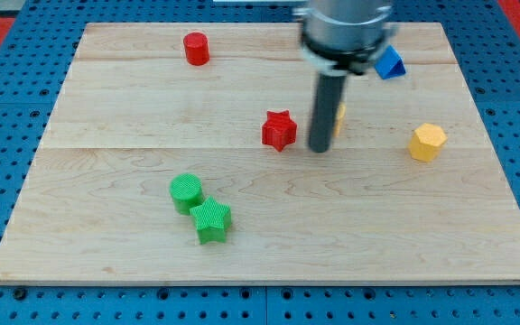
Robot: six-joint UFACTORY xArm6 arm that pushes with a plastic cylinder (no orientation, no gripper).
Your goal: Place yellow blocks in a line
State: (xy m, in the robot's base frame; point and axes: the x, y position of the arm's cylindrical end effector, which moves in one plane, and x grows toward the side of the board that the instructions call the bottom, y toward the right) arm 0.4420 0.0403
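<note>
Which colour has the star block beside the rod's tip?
Red. The star lies just to the view's left of my tip, seen in the camera view.

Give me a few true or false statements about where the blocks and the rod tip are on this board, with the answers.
1. My tip is just right of the red star. True.
2. The green cylinder and green star lie far apart. False: they sit close together.
3. A yellow block is partly hidden behind the rod. True.
4. The yellow hexagonal block is at the view's left. False: it is at the right.
</note>
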